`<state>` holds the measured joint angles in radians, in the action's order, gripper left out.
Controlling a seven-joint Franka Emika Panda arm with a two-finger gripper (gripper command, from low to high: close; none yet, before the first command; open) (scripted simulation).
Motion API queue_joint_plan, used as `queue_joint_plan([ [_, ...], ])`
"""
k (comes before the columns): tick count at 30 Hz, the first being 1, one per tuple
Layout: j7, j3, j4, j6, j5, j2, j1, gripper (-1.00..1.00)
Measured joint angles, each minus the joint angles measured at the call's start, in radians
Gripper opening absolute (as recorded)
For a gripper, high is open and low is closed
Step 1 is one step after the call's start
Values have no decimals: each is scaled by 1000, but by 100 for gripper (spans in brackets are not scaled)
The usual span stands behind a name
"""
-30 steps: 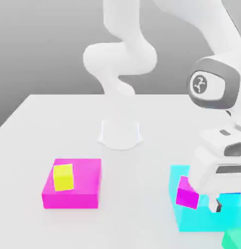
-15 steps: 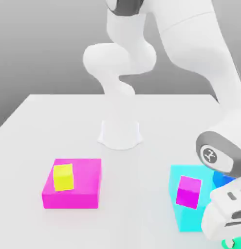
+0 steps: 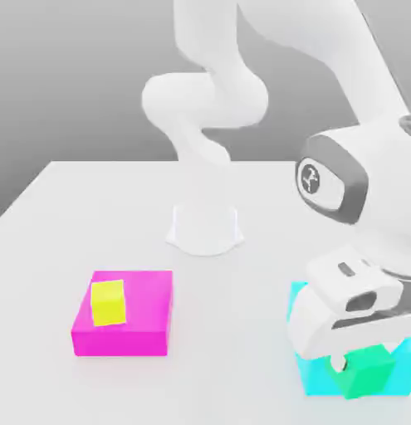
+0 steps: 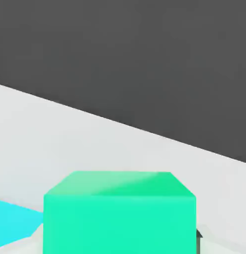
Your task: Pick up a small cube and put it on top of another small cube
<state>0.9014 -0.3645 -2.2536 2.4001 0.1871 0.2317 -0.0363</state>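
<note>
Exterior view: the gripper (image 3: 351,365) sits low at the exterior view's right, over the cyan block (image 3: 312,378); the green cube (image 3: 366,372) is clamped between its fingers and appears lifted clear of the table (image 3: 117,216), with the cyan block behind and beneath it; the hand's white body covers most of that block, so I cannot tell what stands on it or whether the path ahead is free. At the exterior view's left, well apart, a yellow cube (image 3: 108,302) rests on a flat magenta block (image 3: 150,319); the arm's base (image 3: 204,228) stands behind, near the table's middle.

Hand view: the green cube (image 4: 120,211) sits square to the camera, its top face level; a strip of cyan (image 4: 13,218) lies beside it at a lower level; pale table (image 4: 70,144) runs behind to a dark backdrop.

Risks, as judgement: the grip seems to take the cube low in the fingers, so a quick swing could twist or slip it; a transit held too low could catch the cyan block's edge and knock the cube askew; at the receiving cube, which is no bigger than the carried one, a small lateral offset or a tilted release would leave it overhanging and it would topple; releasing from height would bounce it off.
</note>
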Motion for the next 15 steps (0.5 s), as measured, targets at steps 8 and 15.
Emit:
queue_joint_plan([
  [8, -323, 11, -164, -74, -242, -288, -36, -100],
  [15, -224, -32, -276, 101, -208, -261, 8, 100],
])
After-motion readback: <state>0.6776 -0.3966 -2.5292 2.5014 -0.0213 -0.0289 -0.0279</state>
